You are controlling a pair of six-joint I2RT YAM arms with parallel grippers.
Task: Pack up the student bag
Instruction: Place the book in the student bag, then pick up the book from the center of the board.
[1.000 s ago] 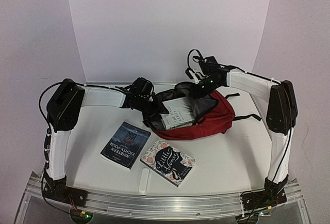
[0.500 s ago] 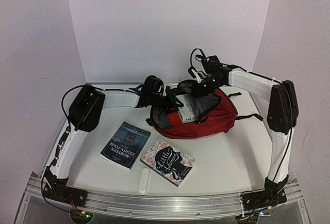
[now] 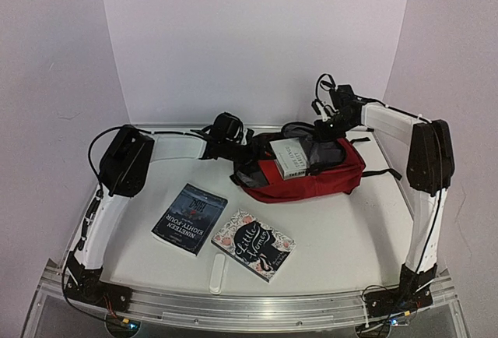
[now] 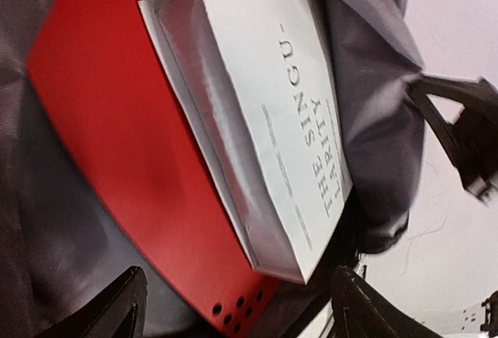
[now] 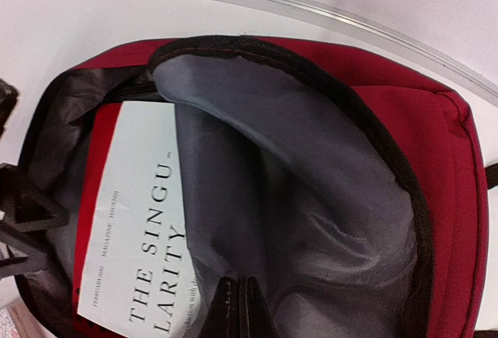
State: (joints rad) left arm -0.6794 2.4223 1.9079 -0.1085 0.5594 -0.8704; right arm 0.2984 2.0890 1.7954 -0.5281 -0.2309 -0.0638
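The worktop (image 3: 350,229) carries the student bag (image 3: 327,181), which lies on its side towards the far right, its mouth facing left and its grey lining showing. Compared with a second ago the bag has slid to the right, and its upper rim has been drawn up and back.

The right end effector (image 3: 321,131) is clenched on the lining at that far rim. In the right wrist view its fingers are pressed together on grey fabric (image 5: 240,307).

Inside the bag's mouth a flat bright red folder (image 4: 109,112) lies against the lining. On the folder rests a white book (image 3: 289,159) with "THE SINGULARITY" on its cover. The book has gone further into the bag than before, though part of it still sticks out of the opening.

The left end effector (image 3: 250,153) sits just left of the bag's mouth. It had the book a second ago and is now released, with its fingers wide on either side of the book's near corner (image 4: 241,311).

In front of the bag, to its left, two more books lie flat and apart from it: "Nineteen Eighty-Four" (image 3: 189,219) and, nearer the bag, "Little Women" (image 3: 254,244). A pale strip (image 3: 219,274) lies beyond them, farthest from the bag.
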